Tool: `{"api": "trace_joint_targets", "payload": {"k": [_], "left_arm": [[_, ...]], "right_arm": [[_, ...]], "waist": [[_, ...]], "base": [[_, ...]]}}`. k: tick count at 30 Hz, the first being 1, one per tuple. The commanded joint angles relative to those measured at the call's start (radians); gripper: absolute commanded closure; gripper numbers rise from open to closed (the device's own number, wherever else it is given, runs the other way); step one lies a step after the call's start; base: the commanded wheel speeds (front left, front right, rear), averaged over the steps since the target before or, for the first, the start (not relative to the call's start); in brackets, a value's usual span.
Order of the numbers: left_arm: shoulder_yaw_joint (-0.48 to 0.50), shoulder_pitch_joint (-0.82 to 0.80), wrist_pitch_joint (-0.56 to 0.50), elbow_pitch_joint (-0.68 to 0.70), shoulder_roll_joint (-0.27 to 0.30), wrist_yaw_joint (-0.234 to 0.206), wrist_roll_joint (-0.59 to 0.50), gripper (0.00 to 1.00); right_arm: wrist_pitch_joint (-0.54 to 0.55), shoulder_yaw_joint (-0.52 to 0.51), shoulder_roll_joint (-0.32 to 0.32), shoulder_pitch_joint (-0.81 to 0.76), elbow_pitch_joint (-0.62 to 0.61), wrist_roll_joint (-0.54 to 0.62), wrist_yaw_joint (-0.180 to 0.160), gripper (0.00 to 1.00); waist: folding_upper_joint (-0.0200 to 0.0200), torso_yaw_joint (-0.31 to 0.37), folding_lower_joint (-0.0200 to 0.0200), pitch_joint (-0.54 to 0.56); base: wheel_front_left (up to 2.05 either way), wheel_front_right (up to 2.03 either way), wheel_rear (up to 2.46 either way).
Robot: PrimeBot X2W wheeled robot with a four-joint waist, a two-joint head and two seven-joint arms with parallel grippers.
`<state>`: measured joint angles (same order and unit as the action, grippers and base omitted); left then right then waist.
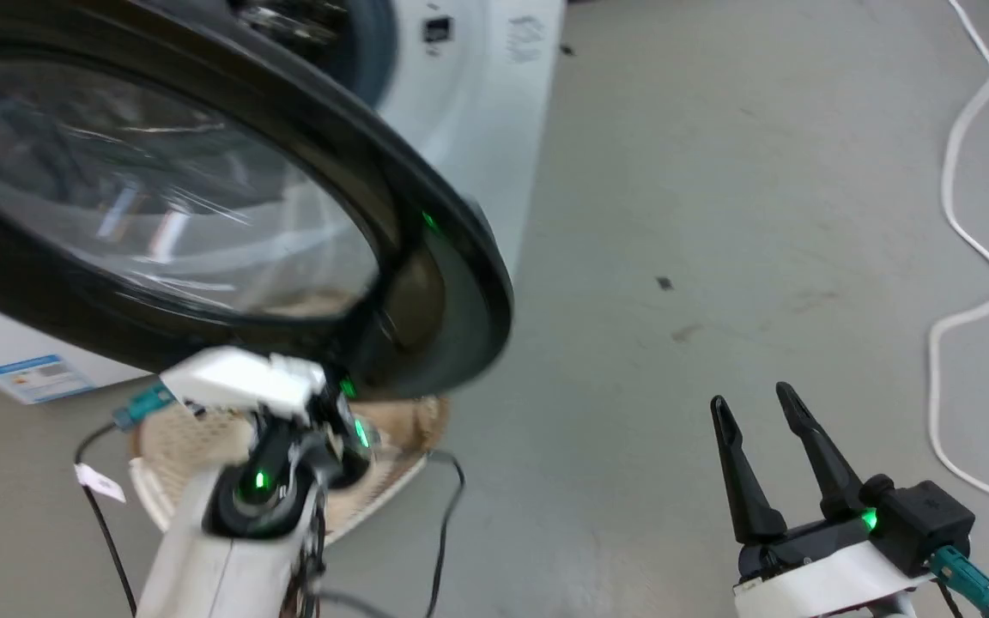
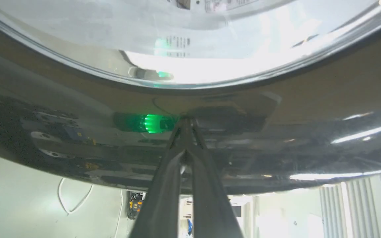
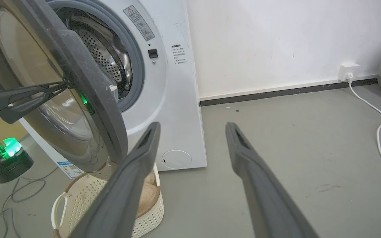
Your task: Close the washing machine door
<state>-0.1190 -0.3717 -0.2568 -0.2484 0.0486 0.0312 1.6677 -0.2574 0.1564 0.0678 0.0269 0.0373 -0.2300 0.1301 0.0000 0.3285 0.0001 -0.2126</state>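
Progress call: the big round black-rimmed washing machine door (image 1: 185,197) with its bulging glass bowl hangs ajar across the upper left of the head view, well off the steel drum opening (image 3: 104,59) of the white front-loading washing machine (image 3: 174,99). My left fingers (image 2: 185,132) are pinched together, empty, tips against its glossy dark face. Right fingers (image 1: 733,438), lower right, spread wide, holding nothing. Not latched; I reckon much of the swing remains.

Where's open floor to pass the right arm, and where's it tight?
Free: the bare floor between the washer and the white cable, ahead of the open right gripper. Crowded: under the door, where the basket and dark cables sit and the shut left gripper touches the door's face.
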Motion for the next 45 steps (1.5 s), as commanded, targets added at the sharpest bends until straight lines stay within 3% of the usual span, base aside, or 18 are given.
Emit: {"api": "trace_joint_targets", "payload": {"k": [1,8,17,22,29,32,34,39,40,41,42,45], "left_arm": [[0.0,-0.06,0.068,-0.038,0.002,0.013,-0.013,1.0],[-0.04,-0.206,0.23,-0.168,0.002,0.044,0.005,1.0],[-0.121,-0.183,0.241,-0.241,0.012,0.087,-0.02,1.0],[-0.213,-0.064,0.25,-0.19,0.077,0.098,-0.153,1.0],[-0.393,0.066,0.394,-0.075,0.28,0.099,-0.539,1.0],[-0.421,0.084,0.48,-0.048,0.351,0.065,-0.712,1.0],[-0.395,0.096,0.508,-0.022,0.373,0.012,-0.8,1.0],[-0.222,0.171,0.518,0.128,0.349,-0.098,-0.978,1.0],[-0.189,0.198,0.518,0.159,0.34,-0.108,-1.017,0.65],[-0.164,0.227,0.518,0.184,0.327,-0.115,-1.048,0.2],[-0.143,0.255,0.518,0.202,0.311,-0.116,-1.07,0.0],[-0.101,0.328,0.518,0.234,0.274,-0.114,-1.144,0.0]], "right_arm": [[-0.004,0.001,-0.008,0.017,-0.003,-0.011,0.001,0.0],[-0.004,0.011,-0.014,0.023,0.006,-0.013,0.001,0.0],[-0.004,0.004,-0.017,0.011,0.014,-0.004,0.001,0.0],[-0.004,-0.005,-0.011,-0.006,0.017,0.003,0.001,0.0],[-0.004,-0.009,0.014,-0.039,0.025,0.0,0.001,0.0],[-0.004,-0.01,0.019,-0.05,0.025,-0.002,0.001,0.0],[-0.004,-0.009,0.02,-0.057,0.023,-0.003,0.001,0.0],[-0.004,-0.008,0.021,-0.063,0.014,0.003,0.001,0.0],[-0.004,-0.007,0.02,-0.062,0.013,0.003,0.001,0.0],[-0.004,-0.008,0.019,-0.061,0.012,0.003,0.001,0.0],[-0.004,-0.009,0.019,-0.061,0.011,0.004,0.001,0.0],[-0.004,-0.006,0.021,-0.065,0.01,0.004,0.001,0.0]], "waist": [[0.0,0.049,-0.0001,-0.039],[0.0,0.071,-0.0001,-0.042],[0.0,0.02,-0.0001,0.02],[0.0,-0.038,-0.0001,0.083],[0.0,-0.13,-0.0001,0.165],[0.0,-0.174,-0.0001,0.195],[0.0,-0.199,-0.0001,0.205],[0.0,-0.241,-0.0001,0.221],[0.0,-0.247,-0.0001,0.222],[0.0,-0.252,-0.0001,0.223],[0.0,-0.258,-0.0001,0.224],[0.0,-0.272,-0.0001,0.228]], "base": [[0.0,0.0,0.0],[0.0,0.0,0.0],[0.0,0.0,0.0],[0.0,0.0,0.0],[0.0,0.0,0.0],[0.0,0.0,0.0],[0.0,0.0,0.0],[0.0,0.0,0.0],[0.0,0.0,0.0],[0.0,0.0,0.0],[0.0,0.0,0.0],[0.0,0.0,0.0]]}}
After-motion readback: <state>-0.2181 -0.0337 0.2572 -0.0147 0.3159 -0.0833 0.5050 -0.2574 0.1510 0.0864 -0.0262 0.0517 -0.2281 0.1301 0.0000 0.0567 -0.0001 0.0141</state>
